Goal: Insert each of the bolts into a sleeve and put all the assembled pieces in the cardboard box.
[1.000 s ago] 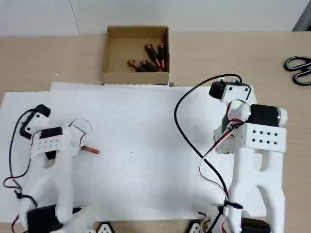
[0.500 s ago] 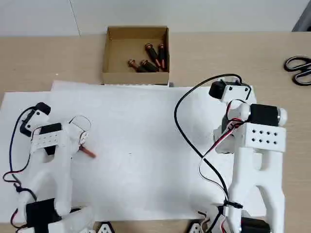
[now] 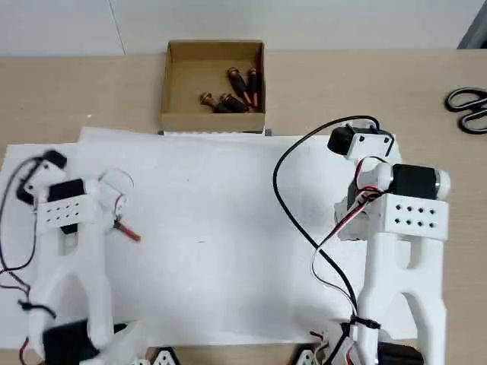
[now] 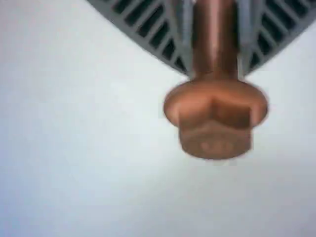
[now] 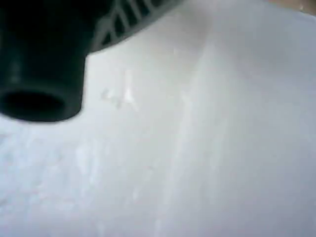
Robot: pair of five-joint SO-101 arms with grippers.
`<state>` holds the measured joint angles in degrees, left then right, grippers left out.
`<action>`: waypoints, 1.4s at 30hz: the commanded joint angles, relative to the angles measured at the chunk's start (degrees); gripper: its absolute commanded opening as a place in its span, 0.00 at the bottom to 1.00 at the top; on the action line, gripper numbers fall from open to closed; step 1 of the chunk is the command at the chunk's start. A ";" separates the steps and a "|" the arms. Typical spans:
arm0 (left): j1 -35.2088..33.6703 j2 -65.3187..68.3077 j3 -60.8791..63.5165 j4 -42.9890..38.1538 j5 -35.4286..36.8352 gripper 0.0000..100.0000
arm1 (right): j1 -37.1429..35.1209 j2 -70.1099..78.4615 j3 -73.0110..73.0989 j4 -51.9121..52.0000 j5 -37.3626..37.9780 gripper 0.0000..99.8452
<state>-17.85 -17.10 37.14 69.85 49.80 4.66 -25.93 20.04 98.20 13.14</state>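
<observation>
My left gripper (image 3: 116, 219) stands over the left side of the white sheet, shut on a copper bolt (image 3: 126, 230) that sticks out towards the sheet's middle. In the left wrist view the bolt (image 4: 216, 118) shows its hex head, and its shaft runs up between the ribbed grey fingers (image 4: 148, 24). My right arm (image 3: 399, 205) rises over the sheet's right edge. In the right wrist view a black sleeve (image 5: 42, 64) points its open end down at the paper, held under a ribbed finger (image 5: 131, 17). The cardboard box (image 3: 163, 84) at the back holds several assembled pieces (image 3: 234, 91).
A large white paper sheet (image 3: 213, 228) covers the table between the arms. Black-handled scissors (image 3: 468, 109) lie at the far right edge. A black cable (image 3: 285, 198) loops from the right arm over the sheet.
My left arm has drawn back to the left, taking the bolt with it; the bolt now sits a little farther left and more tilted. The right arm has not moved.
</observation>
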 commanded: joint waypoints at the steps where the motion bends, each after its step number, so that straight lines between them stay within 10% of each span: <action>1: 0.62 -6.86 -7.34 5.80 -0.44 0.01 | 0.13 -2.15 -0.70 0.13 0.70 0.00; 17: 12.40 -19.96 -21.76 20.84 -7.65 0.01 | -1.45 -14.81 -4.57 0.66 2.46 0.00; 42: 15.56 -74.64 29.85 -21.36 -19.87 0.01 | -6.11 -22.55 4.22 -10.95 2.64 0.00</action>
<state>-2.73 -86.99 64.92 50.86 30.37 -0.97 -47.30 23.47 90.55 15.16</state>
